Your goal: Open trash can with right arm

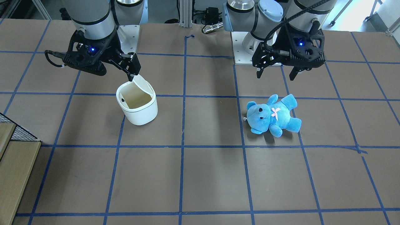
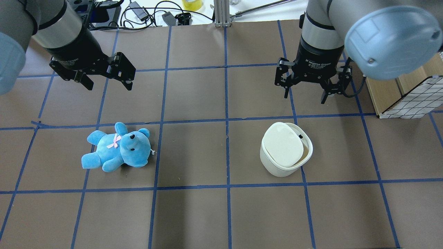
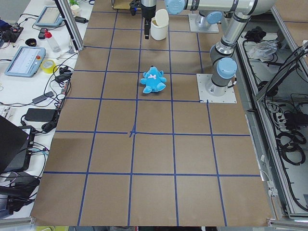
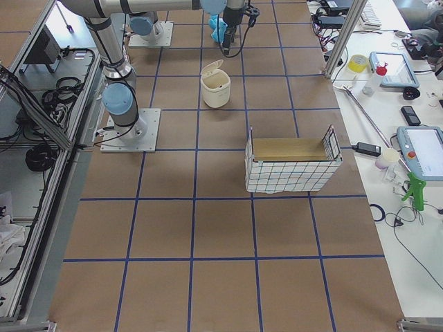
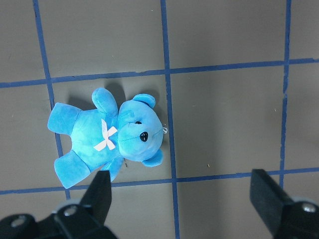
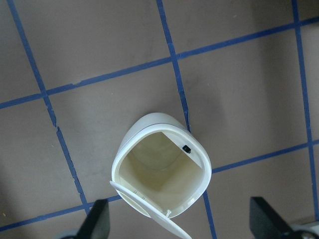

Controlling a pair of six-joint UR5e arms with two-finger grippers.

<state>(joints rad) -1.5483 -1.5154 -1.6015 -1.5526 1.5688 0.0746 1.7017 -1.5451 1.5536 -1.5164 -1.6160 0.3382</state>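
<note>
We judge the opening step to be at or very near its end. The trash can (image 2: 277, 167) stands upright on the desk (image 2: 193, 214), right of centre in the overhead view. Its lid (image 2: 282, 145) is tipped up on its hinge. In the front-facing view the beige inside shows plainly, with the lid rising at the upper right of the mouth.

The right claw (image 2: 304, 98) hangs just above the can in the overhead view. Its fingers are spread wide and pinch nothing. In the front-facing view one fingertip sits right at the lid's top edge, but we cannot tell whether it touches. In the right wrist view the raised lid lies at the bottom edge of the frame, between the two spread fingers and gripped by neither.

The next move, as we see it, calls for a clean retreat. The claw should lift up and away without brushing the lid, which looks light enough to drop shut at a nudge. If the lid will not stand alone, it needs a gentle push further back first.

The left claw (image 2: 108, 86) is also spread and empty, in the upper left of the overhead view above the teddy bear (image 2: 117, 148).

We count one trash can with one lid, one blue teddy bear, two arms with one claw each, and one wire basket (image 4: 291, 176).
</note>
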